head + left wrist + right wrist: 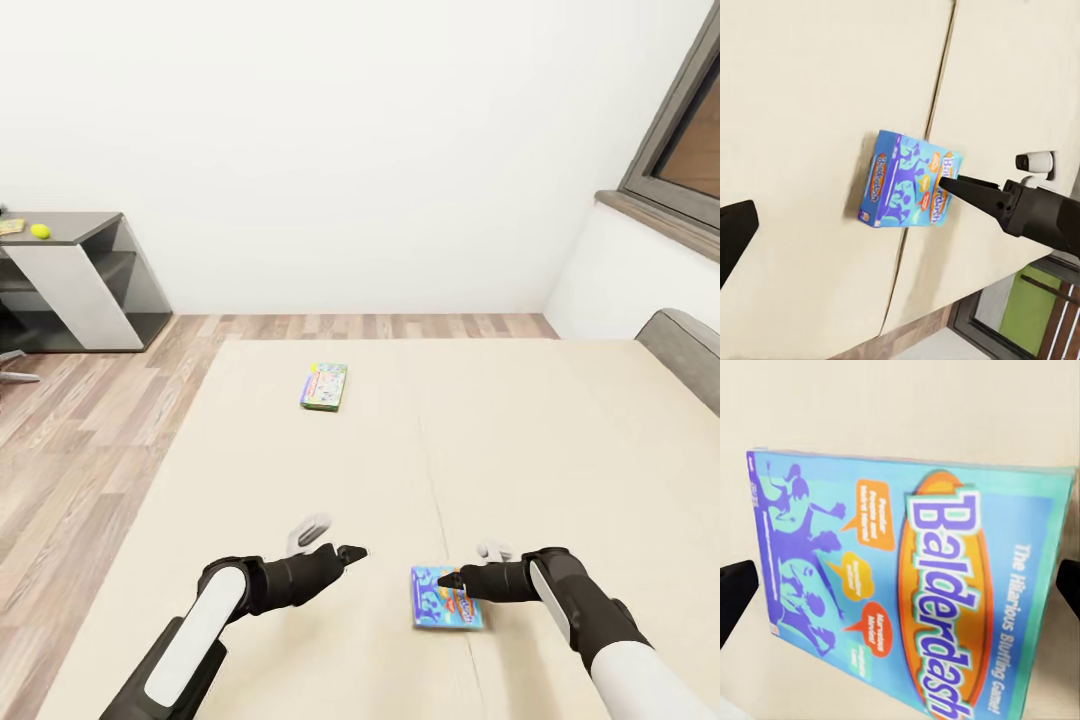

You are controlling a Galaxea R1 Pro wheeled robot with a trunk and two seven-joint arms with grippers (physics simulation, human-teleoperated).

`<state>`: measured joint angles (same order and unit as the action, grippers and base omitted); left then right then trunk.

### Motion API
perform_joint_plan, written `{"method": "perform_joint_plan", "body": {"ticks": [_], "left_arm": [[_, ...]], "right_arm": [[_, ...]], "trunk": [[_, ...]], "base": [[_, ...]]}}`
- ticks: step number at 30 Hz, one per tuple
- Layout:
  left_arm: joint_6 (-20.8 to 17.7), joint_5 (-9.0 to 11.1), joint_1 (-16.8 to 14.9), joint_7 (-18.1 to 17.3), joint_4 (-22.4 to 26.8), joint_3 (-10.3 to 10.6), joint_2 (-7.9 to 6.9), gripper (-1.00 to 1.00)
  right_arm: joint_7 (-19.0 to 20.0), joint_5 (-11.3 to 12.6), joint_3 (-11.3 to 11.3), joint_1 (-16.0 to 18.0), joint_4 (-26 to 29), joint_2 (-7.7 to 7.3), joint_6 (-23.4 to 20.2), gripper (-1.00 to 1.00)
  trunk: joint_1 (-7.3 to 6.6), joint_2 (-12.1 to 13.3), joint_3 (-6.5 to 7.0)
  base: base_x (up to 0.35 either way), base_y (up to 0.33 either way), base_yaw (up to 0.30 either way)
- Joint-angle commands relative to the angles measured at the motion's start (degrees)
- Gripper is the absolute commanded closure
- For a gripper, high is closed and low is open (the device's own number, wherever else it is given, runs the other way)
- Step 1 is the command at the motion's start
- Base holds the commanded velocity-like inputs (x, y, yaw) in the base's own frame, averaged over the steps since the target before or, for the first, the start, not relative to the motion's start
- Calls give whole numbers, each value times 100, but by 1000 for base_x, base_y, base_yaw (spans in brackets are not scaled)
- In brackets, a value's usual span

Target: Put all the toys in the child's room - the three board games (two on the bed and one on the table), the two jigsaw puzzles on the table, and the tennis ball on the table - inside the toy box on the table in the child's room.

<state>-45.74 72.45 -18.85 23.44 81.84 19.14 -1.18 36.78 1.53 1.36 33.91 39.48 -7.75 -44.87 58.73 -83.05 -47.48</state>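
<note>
Hovering wide open and empty, your right gripper is straddling the Balderdash box near the bed's front edge; you are needing both fingers squarely past its sides before closing.

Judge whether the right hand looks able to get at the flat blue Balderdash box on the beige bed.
Probably yes. The right hand hangs open just over the flat blue Balderdash box, which lies on the beige bed, with a finger on either side and nothing between.
</note>
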Motion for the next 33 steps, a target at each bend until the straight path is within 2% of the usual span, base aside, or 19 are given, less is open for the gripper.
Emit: {"method": "perform_joint_plan", "body": {"ticks": [1,13,33], "left_arm": [[4,60,-4,55,5,9,-5,-100],[4,59,-4,55,4,4,-5,-100],[4,59,-4,55,2,0,-11,-100]], "right_arm": [[8,22,14,2,7,2,-48,-100],[13,22,14,2,7,2,-48,-100],[17,22,5,2,7,2,-48,-100]], "trunk": [[0,-2,-4],[0,-2,-4],[0,-2,-4]], "base": [[0,271,0],[0,218,0],[0,28,0]]}}
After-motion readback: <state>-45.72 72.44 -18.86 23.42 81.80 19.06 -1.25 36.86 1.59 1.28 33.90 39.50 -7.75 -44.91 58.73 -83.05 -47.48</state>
